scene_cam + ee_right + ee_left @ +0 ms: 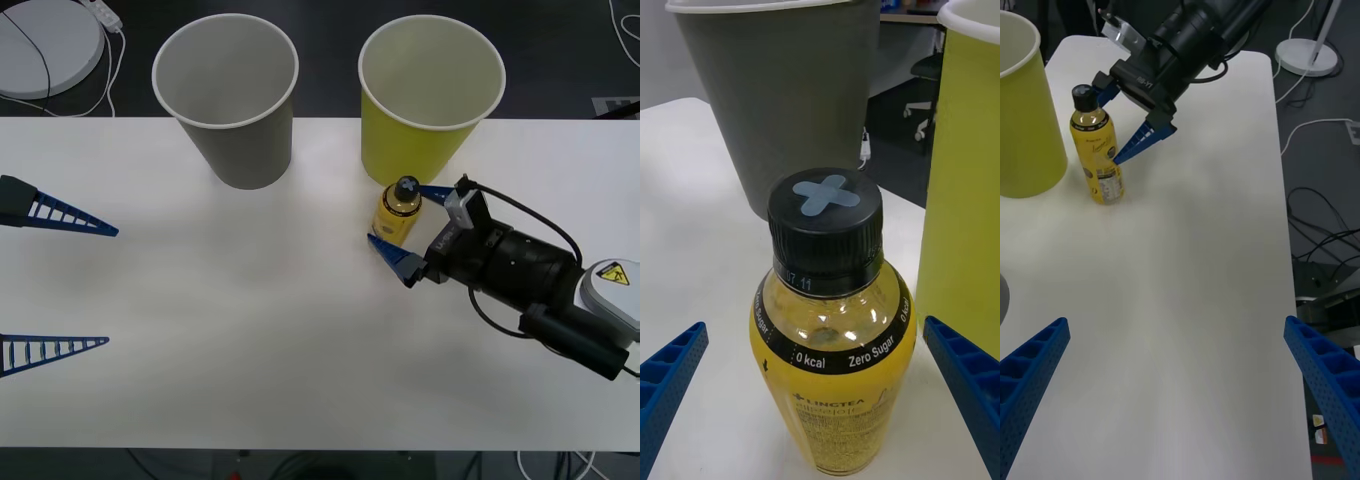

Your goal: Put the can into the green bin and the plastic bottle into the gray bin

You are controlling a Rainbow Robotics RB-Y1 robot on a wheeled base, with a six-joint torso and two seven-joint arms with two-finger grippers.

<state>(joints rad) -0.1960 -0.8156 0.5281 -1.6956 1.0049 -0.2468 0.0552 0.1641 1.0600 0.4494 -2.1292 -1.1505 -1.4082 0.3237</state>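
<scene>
The left pincer (55, 280) waits wide open at the surface's (250, 330) left. The gray bin (228, 100) and green bin (428, 95) stand behind. The plastic bottle (398, 211) stands upright before the green bin, between the right pincer's (405, 225) spread, untouching fingers.

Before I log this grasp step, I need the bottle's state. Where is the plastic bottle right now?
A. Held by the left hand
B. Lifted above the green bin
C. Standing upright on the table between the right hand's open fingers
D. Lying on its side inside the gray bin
C. The plastic bottle stands upright on the white table beside the green bin, with the right hand open around it, fingers not yet closed.
</scene>
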